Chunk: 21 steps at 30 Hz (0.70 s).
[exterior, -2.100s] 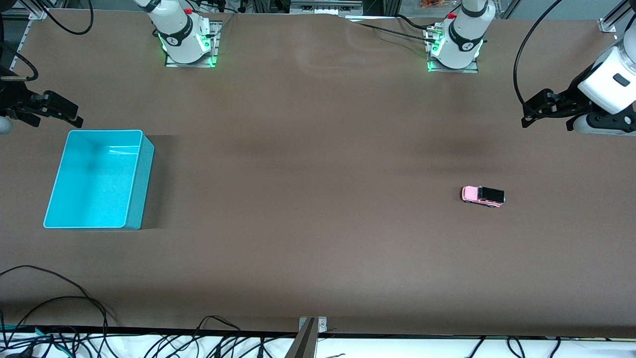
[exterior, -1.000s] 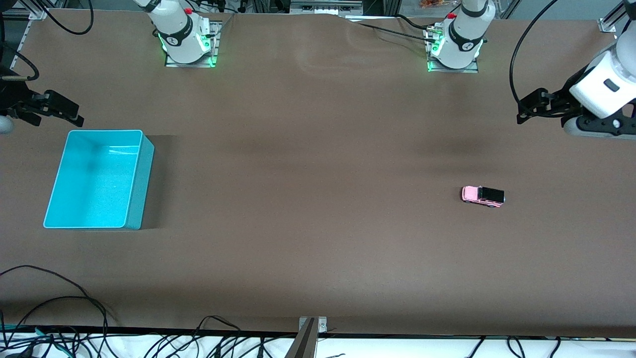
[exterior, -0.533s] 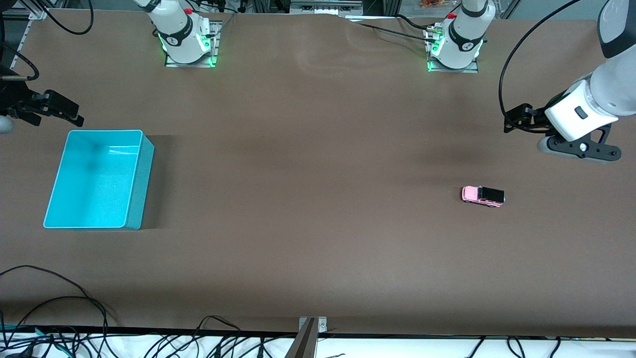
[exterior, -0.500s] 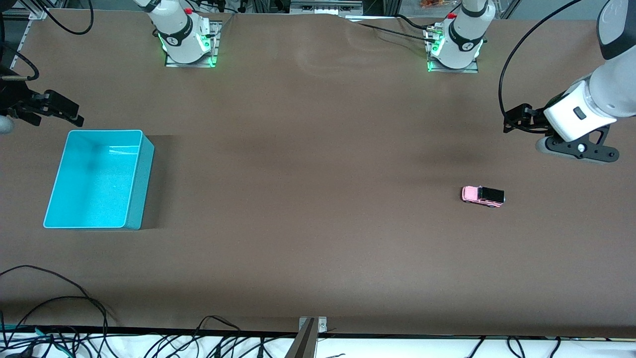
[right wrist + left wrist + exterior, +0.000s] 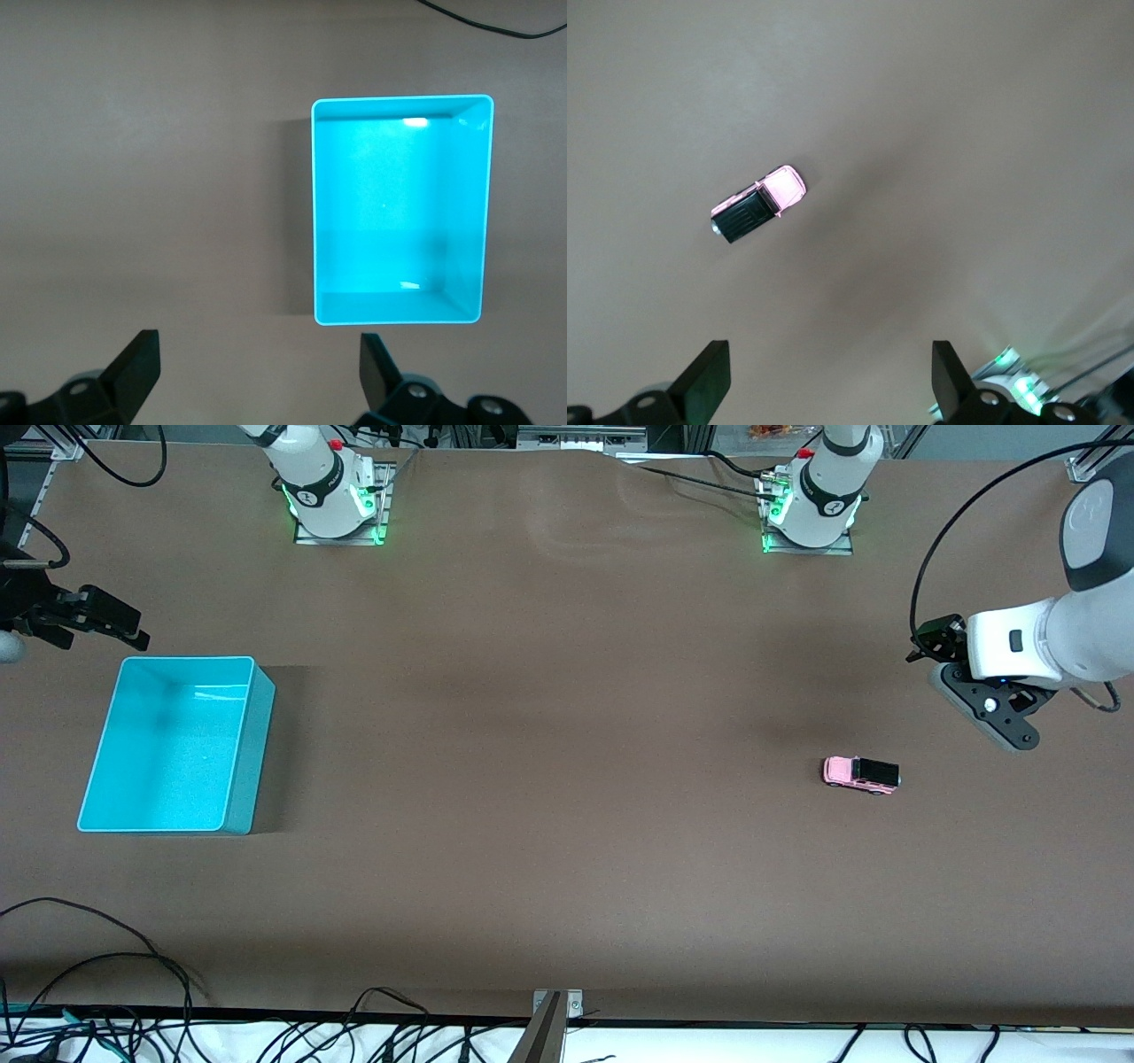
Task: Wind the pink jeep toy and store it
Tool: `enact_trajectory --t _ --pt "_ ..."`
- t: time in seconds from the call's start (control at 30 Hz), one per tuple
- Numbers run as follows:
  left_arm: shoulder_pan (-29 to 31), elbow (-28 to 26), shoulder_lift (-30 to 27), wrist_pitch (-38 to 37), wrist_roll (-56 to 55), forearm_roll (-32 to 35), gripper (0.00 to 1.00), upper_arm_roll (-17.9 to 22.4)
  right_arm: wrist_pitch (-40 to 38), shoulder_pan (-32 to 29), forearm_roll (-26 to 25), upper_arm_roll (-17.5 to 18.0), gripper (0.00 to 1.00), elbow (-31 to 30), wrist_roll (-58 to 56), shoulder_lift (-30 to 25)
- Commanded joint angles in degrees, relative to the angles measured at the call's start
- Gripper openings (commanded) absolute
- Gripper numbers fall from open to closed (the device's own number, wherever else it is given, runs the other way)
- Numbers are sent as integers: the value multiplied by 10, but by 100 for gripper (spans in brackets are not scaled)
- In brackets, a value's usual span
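The pink jeep toy (image 5: 860, 773) stands on its wheels on the brown table toward the left arm's end, its black roof up; the left wrist view shows the jeep (image 5: 757, 205) too. My left gripper (image 5: 990, 707) hangs over bare table beside the jeep, closer to the table's end. In its wrist view the left gripper (image 5: 830, 390) is open and empty. The cyan bin (image 5: 250, 753) sits empty at the right arm's end. My right gripper (image 5: 133, 629) waits open over the table just off the bin's corner, and the right gripper (image 5: 257, 372) has nothing between its fingers.
Both arm bases (image 5: 332, 509) (image 5: 811, 509) stand along the table edge farthest from the front camera. Loose black cables (image 5: 106, 965) lie along the edge nearest it, with a metal bracket (image 5: 556, 1005) at its middle. The cyan bin's rim (image 5: 314, 212) is in the right wrist view.
My left arm has swung in from the table's end and turned its hand down over the table near the jeep. The jeep, the bin and the right arm have not moved.
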Motion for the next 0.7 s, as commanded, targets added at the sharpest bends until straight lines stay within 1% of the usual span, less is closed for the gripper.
enact_trajectory --t 0.0,0.13,0.4,0.5,0.67 --pt "12 8 24 11 106 14 100 -2 -11 1 -1 1 100 9 5 -2" --pt "14 -6 37 37 181 17 100 -2 -11 1 -1 0 100 9 5 -2" --pt "14 -49 65 102 290 63 100 -4 -11 1 -1 1 100 9 5 -2" --pt "15 -78 74 146 331 63 100 -4 -11 1 -1 0 100 9 5 -2" --pt "27 -141 75 241 403 63 100 -4 -10 1 -1 1 100 9 5 -2"
